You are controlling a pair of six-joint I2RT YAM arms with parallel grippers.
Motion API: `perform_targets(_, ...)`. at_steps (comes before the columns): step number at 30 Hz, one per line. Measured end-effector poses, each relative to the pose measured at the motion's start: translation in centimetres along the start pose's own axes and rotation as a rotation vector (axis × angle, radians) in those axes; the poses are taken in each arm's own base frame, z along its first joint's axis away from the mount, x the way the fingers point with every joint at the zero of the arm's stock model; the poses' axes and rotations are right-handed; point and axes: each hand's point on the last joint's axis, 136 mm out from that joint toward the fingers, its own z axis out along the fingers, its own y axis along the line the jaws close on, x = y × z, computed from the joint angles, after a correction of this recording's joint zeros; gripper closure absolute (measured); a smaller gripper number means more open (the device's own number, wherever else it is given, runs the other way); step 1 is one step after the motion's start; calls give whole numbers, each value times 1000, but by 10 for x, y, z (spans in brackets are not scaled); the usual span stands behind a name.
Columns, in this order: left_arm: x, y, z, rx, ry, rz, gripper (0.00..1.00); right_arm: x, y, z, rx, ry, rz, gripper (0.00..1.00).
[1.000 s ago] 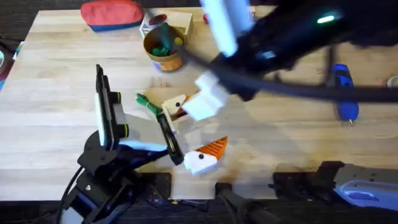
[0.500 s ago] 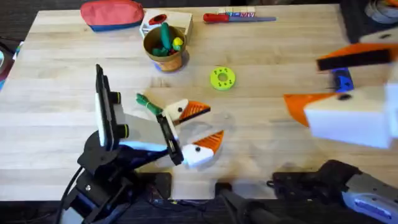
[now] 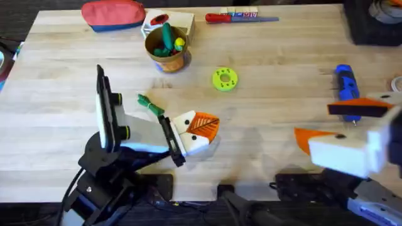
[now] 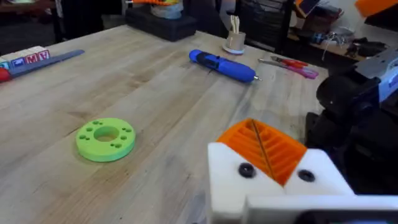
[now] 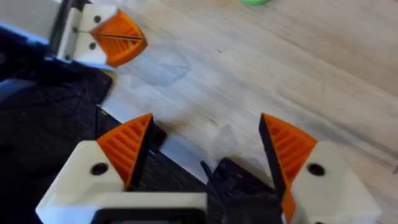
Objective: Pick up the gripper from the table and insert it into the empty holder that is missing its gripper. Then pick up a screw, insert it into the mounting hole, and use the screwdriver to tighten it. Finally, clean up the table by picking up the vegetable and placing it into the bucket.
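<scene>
The green vegetable [image 3: 149, 105] lies on the table just beyond my left arm. My left gripper [image 3: 200, 127] [image 4: 264, 148] rests low near the table's middle, its orange pads pressed together with nothing visible between them. The blue screwdriver [image 3: 345, 88] [image 4: 222, 65] lies at the right. In front of it my right gripper [image 3: 314, 121] [image 5: 205, 155] hangs high under the camera, open and empty. The brown-orange bucket [image 3: 166, 49] with toy pieces stands at the back. The loose gripper part, the holder and the screw are out of view.
A green ring-shaped disc [image 3: 225, 79] [image 4: 106, 138] lies mid-table. A red-handled file [image 3: 239, 17], a white box [image 3: 179, 22] and a red pouch [image 3: 113, 14] line the back edge. From the right wrist view, the left gripper [image 5: 112, 34] is near the front edge.
My right arm has swung from over the middle to the right and come up. The left gripper's fingers, apart before, have closed together.
</scene>
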Motion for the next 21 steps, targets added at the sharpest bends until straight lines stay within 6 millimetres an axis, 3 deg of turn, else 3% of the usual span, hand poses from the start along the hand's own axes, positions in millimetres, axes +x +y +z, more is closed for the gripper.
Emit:
perform_targets(3, 0, 0, 0, 0, 0, 0, 995, 0, -17, 16, 84, 2, 63, 7)
perform_targets(10, 0, 0, 0, 0, 0, 0, 995, -21, -63, 54, 295, -85, 153, 10)
perform_targets(15, 0, 0, 0, 0, 0, 0, 995, -21, -118, 70, 481, 1, 287, 10)
perform_targets(21, 0, 0, 0, 0, 0, 0, 995, -2, -195, 79, 645, 168, 441, 11)
